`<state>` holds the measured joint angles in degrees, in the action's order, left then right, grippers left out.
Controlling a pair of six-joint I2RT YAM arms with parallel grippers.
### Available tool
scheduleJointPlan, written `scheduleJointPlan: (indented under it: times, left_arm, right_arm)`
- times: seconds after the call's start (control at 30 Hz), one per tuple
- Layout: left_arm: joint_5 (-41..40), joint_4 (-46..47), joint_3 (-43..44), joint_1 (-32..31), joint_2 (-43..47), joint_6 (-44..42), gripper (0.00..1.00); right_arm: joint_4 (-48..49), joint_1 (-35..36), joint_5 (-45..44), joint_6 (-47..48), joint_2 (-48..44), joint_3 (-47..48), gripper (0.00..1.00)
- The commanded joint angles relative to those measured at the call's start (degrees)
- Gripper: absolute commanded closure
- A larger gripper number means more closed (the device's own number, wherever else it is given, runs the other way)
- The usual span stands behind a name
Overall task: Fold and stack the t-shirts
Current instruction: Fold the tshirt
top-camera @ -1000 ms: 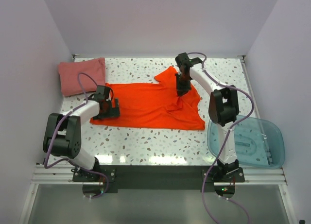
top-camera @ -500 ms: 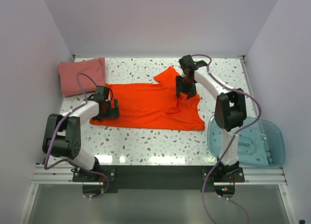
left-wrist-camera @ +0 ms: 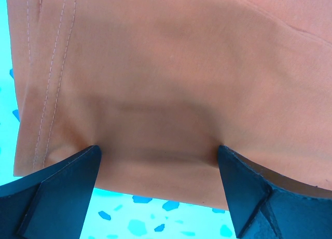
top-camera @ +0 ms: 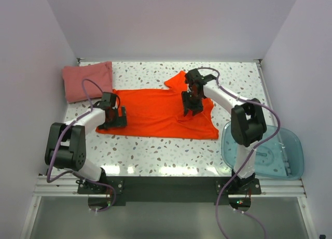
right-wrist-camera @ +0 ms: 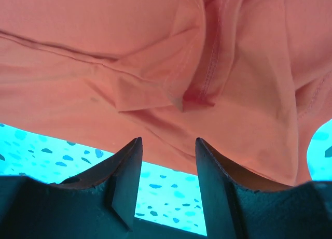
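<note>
On the bench (top-camera: pixel 155 151), seen from above, the orange shirt (top-camera: pixel 155 112) is lying partly folded, the pink shirt (top-camera: pixel 87 81) sitting folded at the far left corner. Left wrist: the left fingers (left-wrist-camera: pixel 62 182) are straddling the edge near the hem, spread wide, probably readying a grip. Right wrist: the right fingers (right-wrist-camera: pixel 124 169) are hovering parted over rumpled seams, pinching nothing.

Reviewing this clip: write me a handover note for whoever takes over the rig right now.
Left claw: open wide, on the orange shirt at its near hem corner.
Right claw: narrowly open over bunched cloth at the collar end, nothing visibly pinched.
The orange shirt lies in the middle, partly folded; the pink shirt sits folded in the far left corner.
Done: pink shirt folded. Left: finish folding the orange one, stack the two.
</note>
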<state>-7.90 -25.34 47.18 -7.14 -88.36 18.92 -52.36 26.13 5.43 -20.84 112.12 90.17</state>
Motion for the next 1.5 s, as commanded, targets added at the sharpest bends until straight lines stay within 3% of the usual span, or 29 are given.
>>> scheduleJointPlan:
  times: [0.0,0.4,0.7,0.87,1.17,1.27,1.3,1.47]
  left_arm:
    - [-0.2,-1.2,-0.8,0.5,2.1,0.1,0.0]
    - [-0.4,-1.9,-1.6,0.5,4.1,0.0,0.0]
    - [-0.7,-2.5,-1.4,0.5,4.5,-0.3,0.0]
    - [-0.9,-2.7,-1.0,0.5,4.2,-0.5,0.0]
    - [-0.7,-3.0,-0.9,0.7,4.0,-0.7,0.0]
    - [-0.8,-3.3,-0.9,0.7,4.0,-0.7,0.0]
    - [-0.7,-3.3,-0.8,0.7,4.0,-0.7,0.0]
    - [-0.7,-4.5,1.8,0.9,4.3,-0.6,0.0]
  right_arm:
    - [3.8,0.2,0.6,2.1,0.1,0.6,0.51]
    - [6.5,0.2,1.7,6.5,6.4,3.6,0.52]
    - [3.8,0.4,3.7,7.1,7.3,8.2,0.95]
    - [0.6,1.6,4.7,8.2,11.2,15.8,0.98]
    - [-6.5,4.1,4.1,9.6,22.0,31.7,0.88]
    - [-7.5,4.5,3.4,9.5,23.1,34.5,0.74]
    - [-7.6,4.7,3.2,9.5,23.6,34.9,0.62]
    - [-7.6,4.6,1.4,8.8,20.6,34.3,0.41]
